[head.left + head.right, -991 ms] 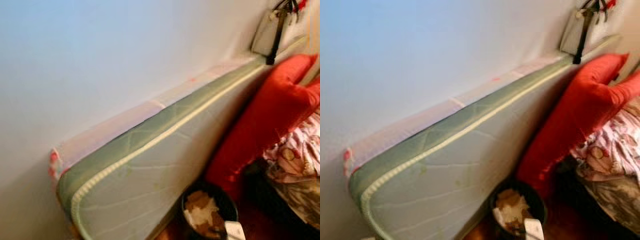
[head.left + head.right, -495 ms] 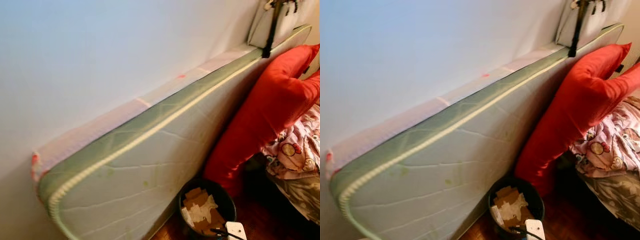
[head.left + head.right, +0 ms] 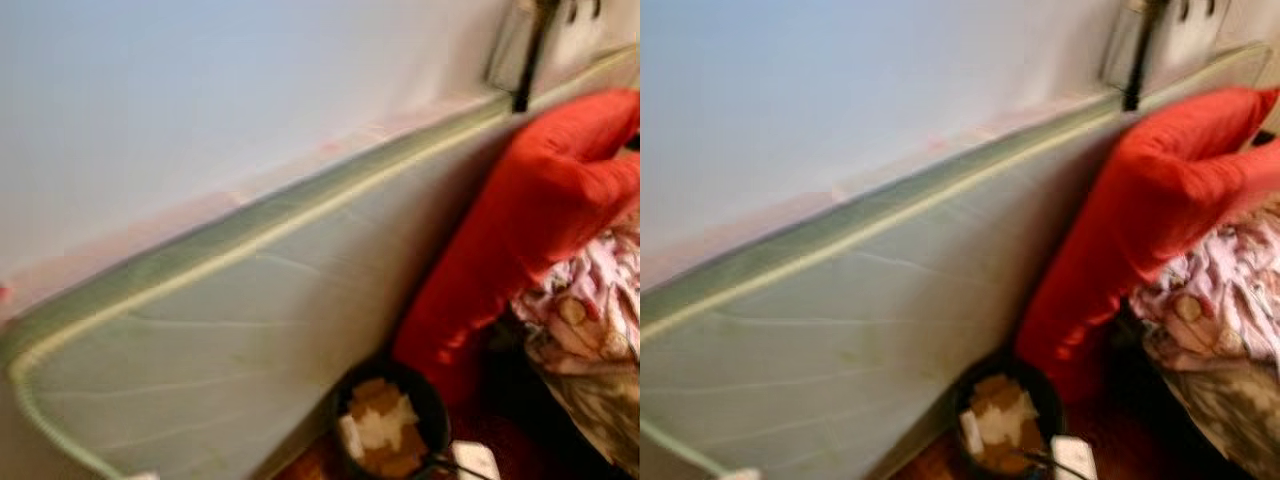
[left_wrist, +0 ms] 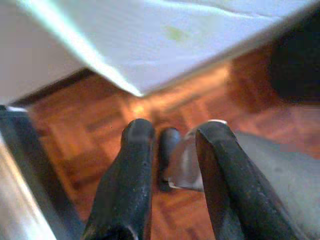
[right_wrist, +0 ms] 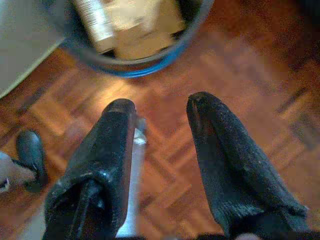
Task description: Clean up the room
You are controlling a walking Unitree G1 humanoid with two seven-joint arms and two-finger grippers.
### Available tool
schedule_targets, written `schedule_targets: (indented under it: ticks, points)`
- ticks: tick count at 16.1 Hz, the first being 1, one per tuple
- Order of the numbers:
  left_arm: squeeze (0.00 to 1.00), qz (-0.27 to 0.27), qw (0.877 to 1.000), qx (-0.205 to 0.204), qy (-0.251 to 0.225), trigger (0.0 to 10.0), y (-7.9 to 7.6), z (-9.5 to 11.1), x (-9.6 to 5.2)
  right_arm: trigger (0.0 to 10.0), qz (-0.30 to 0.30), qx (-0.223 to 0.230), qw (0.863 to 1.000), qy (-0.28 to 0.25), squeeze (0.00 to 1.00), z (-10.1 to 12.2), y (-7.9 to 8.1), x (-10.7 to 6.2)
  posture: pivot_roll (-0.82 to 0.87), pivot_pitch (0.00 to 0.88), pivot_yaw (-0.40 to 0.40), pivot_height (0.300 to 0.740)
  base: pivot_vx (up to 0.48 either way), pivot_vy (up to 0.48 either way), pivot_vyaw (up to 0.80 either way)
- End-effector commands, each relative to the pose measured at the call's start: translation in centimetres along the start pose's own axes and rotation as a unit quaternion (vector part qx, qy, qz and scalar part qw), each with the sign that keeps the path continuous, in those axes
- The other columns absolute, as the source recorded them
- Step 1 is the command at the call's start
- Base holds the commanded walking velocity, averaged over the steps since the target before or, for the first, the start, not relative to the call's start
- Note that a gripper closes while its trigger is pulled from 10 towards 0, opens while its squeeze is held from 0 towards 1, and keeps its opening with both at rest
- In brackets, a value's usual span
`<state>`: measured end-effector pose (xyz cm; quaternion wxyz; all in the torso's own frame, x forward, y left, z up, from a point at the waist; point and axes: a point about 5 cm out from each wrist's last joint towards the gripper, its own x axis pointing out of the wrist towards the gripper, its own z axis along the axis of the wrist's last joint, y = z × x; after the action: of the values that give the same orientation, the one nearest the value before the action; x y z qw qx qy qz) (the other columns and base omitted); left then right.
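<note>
A black bin (image 3: 392,425) holding cardboard and paper scraps stands on the wood floor at the foot of a green mattress (image 3: 250,320), which leans on edge against the wall. In the right wrist view my right gripper (image 5: 160,102) hangs open over the parquet with nothing between its fingers, and the bin's rim (image 5: 135,62) lies just beyond its tips. My left gripper (image 4: 175,127) also stands open above the floor, near the mattress's lower corner (image 4: 135,90). Both head views are blurred.
A big red pillow (image 3: 520,240) leans against the mattress to the right of the bin. Patterned bedding (image 3: 585,320) lies further right. A white bag (image 3: 520,45) hangs on the wall above. The small white object (image 3: 475,460) beside the bin is part of my right gripper.
The whole picture has slid and blurred, so the camera has moved: the mattress's near end now reaches the left edge. The things themselves stay where they were.
</note>
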<state>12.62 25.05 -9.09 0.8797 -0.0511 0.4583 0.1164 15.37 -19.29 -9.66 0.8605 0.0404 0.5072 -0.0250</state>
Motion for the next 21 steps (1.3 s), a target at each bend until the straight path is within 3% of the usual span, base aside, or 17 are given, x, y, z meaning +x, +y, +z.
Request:
schedule_targets:
  ticks: [1,7,21]
  points:
    - [0.0,-0.014,0.996,0.07,-0.057,10.0,-4.45,5.22,1.54,10.0,0.015,0.074,0.997,-0.032,0.0,1.86,0.42,0.22,0.08,0.072,-0.023,0.74,0.0,-0.424,0.0]
    - [0.0,-0.016,0.996,0.07,-0.056,10.0,-4.58,5.11,1.53,10.0,0.02,0.067,0.997,-0.028,0.0,1.86,0.43,0.23,0.06,0.086,-0.024,0.74,0.0,-0.421,-0.59]
    - [0.0,-0.022,0.995,0.079,-0.054,10.0,-4.55,5.28,1.57,10.0,0.016,0.082,0.996,-0.033,0.0,1.58,0.61,0.21,0.04,0.036,-0.002,0.74,0.0,-0.393,0.0]
